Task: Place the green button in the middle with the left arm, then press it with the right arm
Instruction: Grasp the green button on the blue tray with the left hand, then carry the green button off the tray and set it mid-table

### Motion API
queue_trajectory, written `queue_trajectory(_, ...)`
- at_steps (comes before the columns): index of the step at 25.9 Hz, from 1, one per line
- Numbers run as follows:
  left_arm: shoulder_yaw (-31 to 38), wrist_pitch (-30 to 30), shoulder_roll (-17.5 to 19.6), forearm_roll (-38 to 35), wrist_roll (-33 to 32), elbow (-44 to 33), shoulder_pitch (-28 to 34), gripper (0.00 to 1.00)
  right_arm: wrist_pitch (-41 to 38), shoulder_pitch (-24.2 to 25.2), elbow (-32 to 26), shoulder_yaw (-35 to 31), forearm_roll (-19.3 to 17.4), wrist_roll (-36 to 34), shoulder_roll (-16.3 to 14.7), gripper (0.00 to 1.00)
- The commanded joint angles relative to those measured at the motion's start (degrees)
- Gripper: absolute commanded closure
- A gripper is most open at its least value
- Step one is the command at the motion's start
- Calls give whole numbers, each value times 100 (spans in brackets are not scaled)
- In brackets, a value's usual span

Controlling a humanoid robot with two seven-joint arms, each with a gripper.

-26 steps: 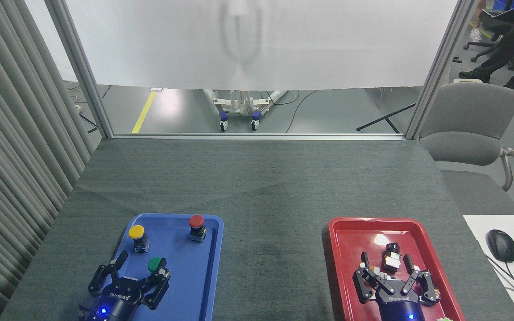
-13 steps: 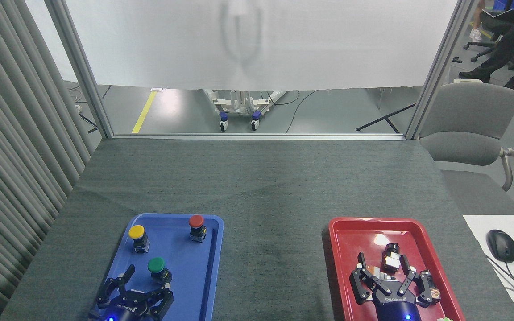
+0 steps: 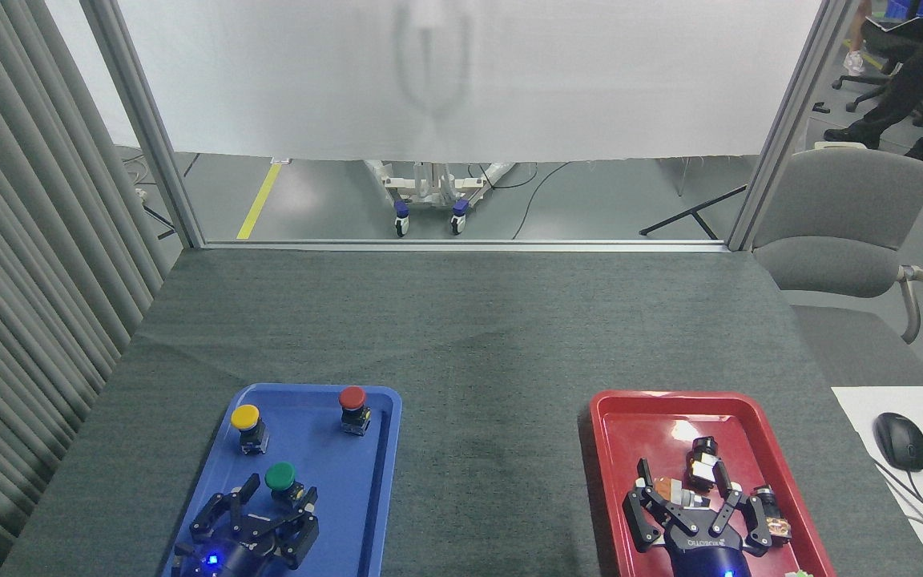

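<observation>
The green button stands upright in the blue tray, near its front half. My left gripper is low at the bottom edge, right in front of the button, open with its fingers spread on either side of the button's base and nothing gripped. My right gripper hovers over the red tray, open, fingers splayed above small parts. Between the two trays lies the bare dark grey tabletop.
A yellow button and a red button stand at the back of the blue tray. Small black, white and orange parts lie in the red tray. A mouse sits on a white surface at right, behind it a grey chair.
The left gripper has come down lower; the right one has barely moved. The left one has shifted right and now sits directly in front of the green button, which stayed put.
</observation>
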Motion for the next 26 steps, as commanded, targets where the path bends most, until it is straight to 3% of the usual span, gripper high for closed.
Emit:
queue_trajectory(1,-6,-29,-7,11,-37,254,-164,22,-6,5,-1,4,0,-2,-4,0)
queue_trajectory(3,-6,-56,2,11,-37,263,-137,35,12,-4,-1,4,0,7,5,0)
queue_trajectory(8,-6,-618,177,11,-19,263,-102,81,12,-4,-1,4,-9,7,-4,0)
queue_trajectory(11,-6,-944,300,20,-2,193,-102,99,12,-4,-1,4,0,7,-4,0)
queue_trajectory(18,-235,-1251,160,20,25,-299,-410,100,38,-4,-10,4,0,7,-12,0)
queue_trajectory(26,-1430,-592,-1158,-490,7,386,-1412,100,47,5,-10,4,0,7,5,0)
